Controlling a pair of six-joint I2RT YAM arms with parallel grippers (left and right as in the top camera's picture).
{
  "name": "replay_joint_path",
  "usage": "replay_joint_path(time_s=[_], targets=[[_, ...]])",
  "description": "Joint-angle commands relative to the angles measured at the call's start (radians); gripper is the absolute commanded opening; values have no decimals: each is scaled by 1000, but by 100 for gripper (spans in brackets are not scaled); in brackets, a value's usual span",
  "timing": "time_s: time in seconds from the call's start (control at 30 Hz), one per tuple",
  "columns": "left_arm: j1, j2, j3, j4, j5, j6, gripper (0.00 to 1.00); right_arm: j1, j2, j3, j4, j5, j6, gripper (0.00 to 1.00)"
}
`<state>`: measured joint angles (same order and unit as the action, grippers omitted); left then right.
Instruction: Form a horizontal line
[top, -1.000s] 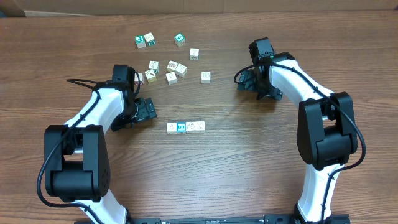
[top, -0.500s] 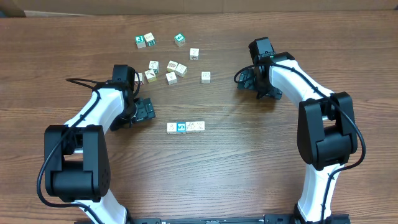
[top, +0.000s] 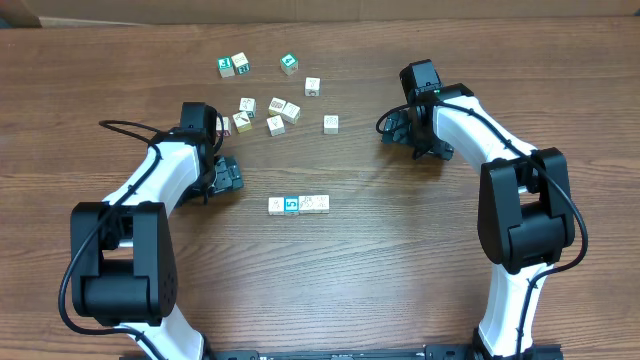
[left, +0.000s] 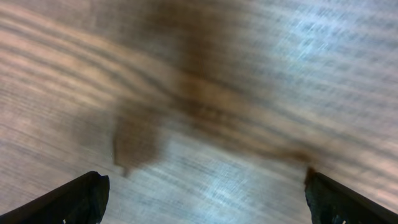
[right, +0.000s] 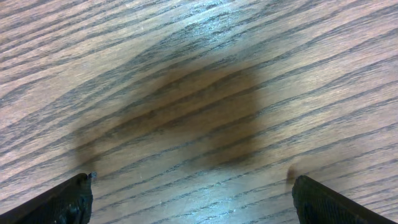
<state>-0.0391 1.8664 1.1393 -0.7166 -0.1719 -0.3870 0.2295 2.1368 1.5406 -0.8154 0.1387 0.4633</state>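
The horizontal line (top: 298, 204) is a row of four small cubes touching side by side at mid-table, three whitish and one blue-faced with a white "5" (top: 291, 204). My left gripper (top: 225, 177) hangs open to the left of the row, apart from it. Its wrist view is blurred and shows only wood grain between the wide-set fingertips (left: 84, 199), with the left gripper (left: 211, 202) empty. My right gripper (top: 395, 127) is open at the upper right, far from the row. In its wrist view the right gripper (right: 199, 202) holds nothing over bare wood.
Several loose cubes lie scattered at the back of the table: green-faced ones (top: 226, 67) (top: 289, 63) and whitish ones around (top: 277, 110), with singles (top: 313, 87) (top: 331, 123). One cube (top: 224, 125) sits right beside the left arm's wrist.
My left gripper has drawn back a little to the left, away from the row. The row, the loose cubes and the right arm have not moved.
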Motion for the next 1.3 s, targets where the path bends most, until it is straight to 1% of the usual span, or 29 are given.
replay_joint_path(time_s=[0.0, 0.1, 0.2, 0.3, 0.47, 0.63, 0.73, 0.83, 1.07, 1.27], targets=[[-1, -40, -45, 6, -29, 5, 100, 3, 11, -3, 3, 14, 0, 100], [-1, -93, -144, 145, 39, 6, 100, 3, 11, -3, 3, 14, 0, 100], [-1, -155, -306, 375, 122, 6, 100, 3, 11, -3, 3, 14, 0, 100], [-1, -212, -458, 588, 155, 6, 100, 3, 11, -3, 3, 14, 0, 100], [-1, -311, -611, 807, 154, 44, 100, 3, 11, -3, 3, 14, 0, 100], [-1, -383, -750, 1035, 167, 44, 100, 3, 11, -3, 3, 14, 0, 100], [-1, -420, -832, 1141, 170, 45, 100, 3, 11, -3, 3, 14, 0, 100], [-1, -454, -893, 1220, 172, 45, 99, 3, 11, -3, 3, 14, 0, 100], [-1, -556, -971, 1235, 169, 51, 100, 3, 11, -3, 3, 14, 0, 100], [-1, -648, -1068, 1289, 169, 50, 100, 3, 11, -3, 3, 14, 0, 100]])
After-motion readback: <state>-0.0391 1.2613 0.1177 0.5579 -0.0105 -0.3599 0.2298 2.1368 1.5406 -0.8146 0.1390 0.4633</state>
